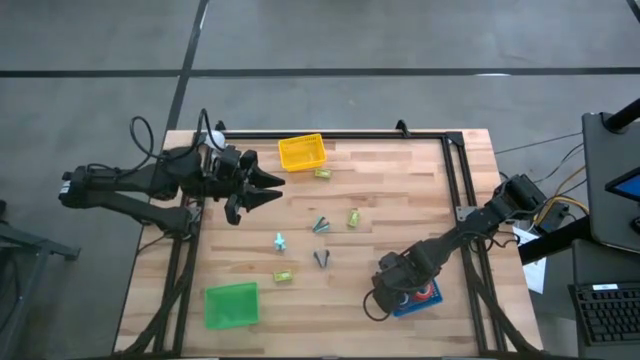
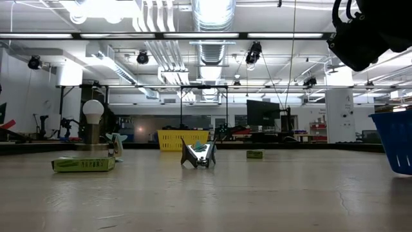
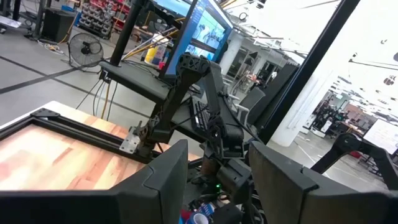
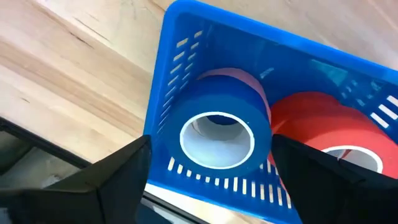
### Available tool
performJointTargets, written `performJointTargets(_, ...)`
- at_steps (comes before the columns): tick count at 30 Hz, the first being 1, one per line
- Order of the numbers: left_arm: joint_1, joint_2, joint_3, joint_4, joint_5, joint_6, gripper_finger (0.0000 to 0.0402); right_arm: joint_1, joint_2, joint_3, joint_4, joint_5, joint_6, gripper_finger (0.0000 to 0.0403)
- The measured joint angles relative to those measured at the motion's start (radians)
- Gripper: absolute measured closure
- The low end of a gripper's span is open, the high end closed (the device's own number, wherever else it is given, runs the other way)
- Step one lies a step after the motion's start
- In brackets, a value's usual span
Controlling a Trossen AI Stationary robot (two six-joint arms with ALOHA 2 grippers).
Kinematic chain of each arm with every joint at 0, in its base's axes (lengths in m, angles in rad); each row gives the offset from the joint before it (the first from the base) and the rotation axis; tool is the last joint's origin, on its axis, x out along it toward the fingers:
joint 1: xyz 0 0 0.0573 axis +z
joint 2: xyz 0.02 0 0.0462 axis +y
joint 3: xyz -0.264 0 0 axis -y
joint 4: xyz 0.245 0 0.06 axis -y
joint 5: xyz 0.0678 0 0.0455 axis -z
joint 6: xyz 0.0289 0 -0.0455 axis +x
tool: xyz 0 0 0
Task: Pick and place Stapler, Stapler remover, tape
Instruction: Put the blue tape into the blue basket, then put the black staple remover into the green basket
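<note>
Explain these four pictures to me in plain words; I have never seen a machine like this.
Two dark robot arms work at a wooden table. One picture looks straight down, one looks level across the tabletop, and two come from cameras on the wrists. The right gripper hangs open over a blue basket holding a blue tape roll and red rolls; nothing is gripped. The left gripper waits near a yellow basket, empty. A green basket and small office items also lie on the table.

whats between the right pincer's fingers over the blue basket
In the right wrist view, the blue tape roll lies between the open right pincer fingers, inside the blue basket, beside a red roll. The fingers stand apart from it.
</note>
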Motion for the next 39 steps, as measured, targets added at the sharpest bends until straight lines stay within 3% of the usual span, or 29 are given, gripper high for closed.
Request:
performJointTargets(10, -0.001, 0.0, 0.0, -0.044, -0.001, -0.004, 0.0227, -0.003, -0.003, 0.059, -0.003, 0.001, -0.03, 0.004)
performJointTargets(14, -0.001, 0.0, 0.0, -0.122, -0.002, -0.024, 0.0227, -0.014, -0.003, 0.118, -0.009, 0.084, -0.033, 0.0039)
performJointTargets(18, -0.001, 0.0, 0.0, -0.316, -0.049, -0.011, 0.0227, -0.052, -0.003, 0.173, -0.007, 0.155, -0.039, 0.0039)
performJointTargets(24, 0.0, 0.04, -0.002, -0.685, -0.215, -0.168, 0.0227, -0.135, 0.002, 0.202, 0.023, 0.262, -0.061, 0.0039)
performJointTargets(28, 0.0, 0.103, -0.017, -0.809, -0.145, -0.221, 0.0227, -0.192, 0.002, 0.201, 0.091, 0.293, -0.061, 0.0039)
performJointTargets(31, -0.001, 0.147, -0.061, -0.827, -0.077, -0.362, 0.0227, -0.235, 0.016, 0.199, 0.161, 0.282, -0.062, 0.0039)
performJointTargets(39, -0.003, 0.21, -0.219, -0.694, -0.025, -0.471, 0.0227, -0.31, 0.089, 0.199, 0.214, 0.258, -0.082, 0.0039)
